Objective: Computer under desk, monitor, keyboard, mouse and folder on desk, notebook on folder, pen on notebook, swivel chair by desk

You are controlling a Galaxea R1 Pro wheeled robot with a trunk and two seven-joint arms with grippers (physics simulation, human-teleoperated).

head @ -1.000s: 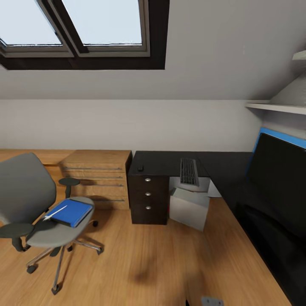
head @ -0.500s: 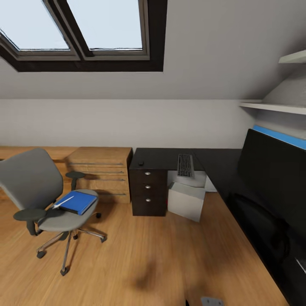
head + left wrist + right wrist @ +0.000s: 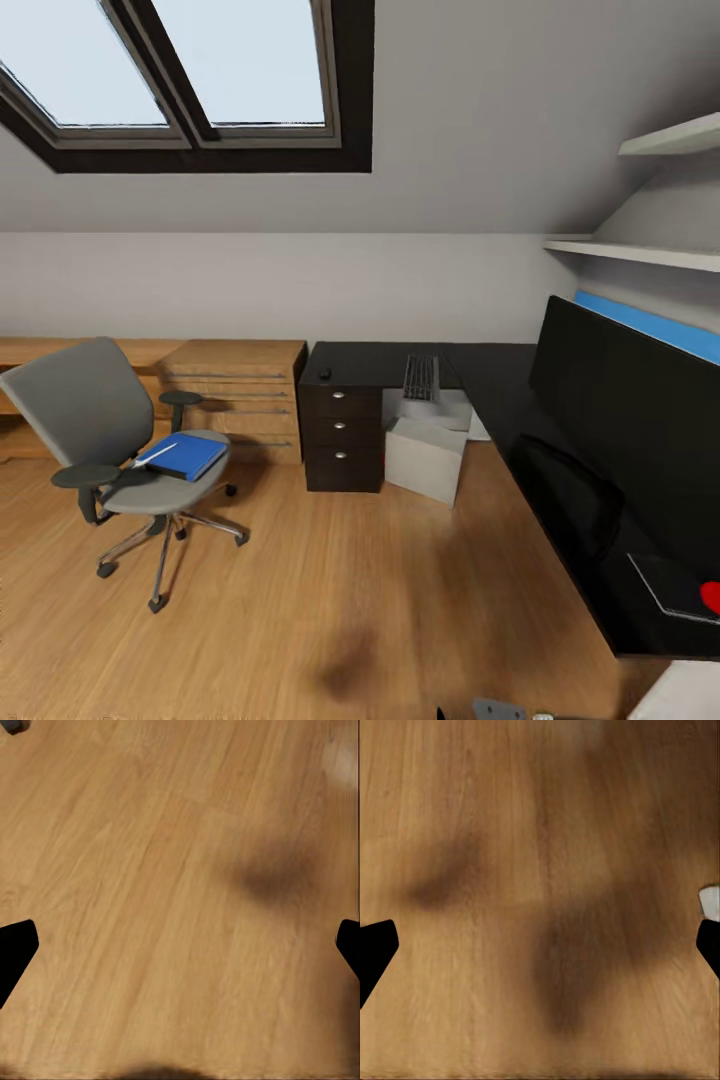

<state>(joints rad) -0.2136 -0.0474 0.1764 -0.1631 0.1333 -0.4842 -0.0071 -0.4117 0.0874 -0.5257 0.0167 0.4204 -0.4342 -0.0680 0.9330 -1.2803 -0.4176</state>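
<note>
— Where are your claws?

— Both point down at bare wooden floor (image 3: 150, 885). My left claw (image 3: 180, 945) is spread, its dark fingertips (image 3: 13, 952) at the far edges of the wrist view. My right claw (image 3: 540, 945) is spread just as wide, with nothing between the tips. A blurred shadow lies on the boards under each.

— And the work things?

— All ahead of the claws, across the floor. The chair (image 3: 110, 440) stands off toward my left claw's side, with the folder (image 3: 185, 455) flat on its seat and the pen (image 3: 155, 455) lying on the folder. I can't make out a notebook there.

— The counter?

— The counter (image 3: 370, 362) runs straight ahead and bends along my right claw's side. The mouse (image 3: 324, 374) sits above the drawers; the keyboard (image 3: 421, 377) lies further along, well apart from it. The computer (image 3: 425, 458) rests on the floor below the keyboard, tilted. The monitor (image 3: 630, 430) stands on the near wing, closest to my right claw.
</note>
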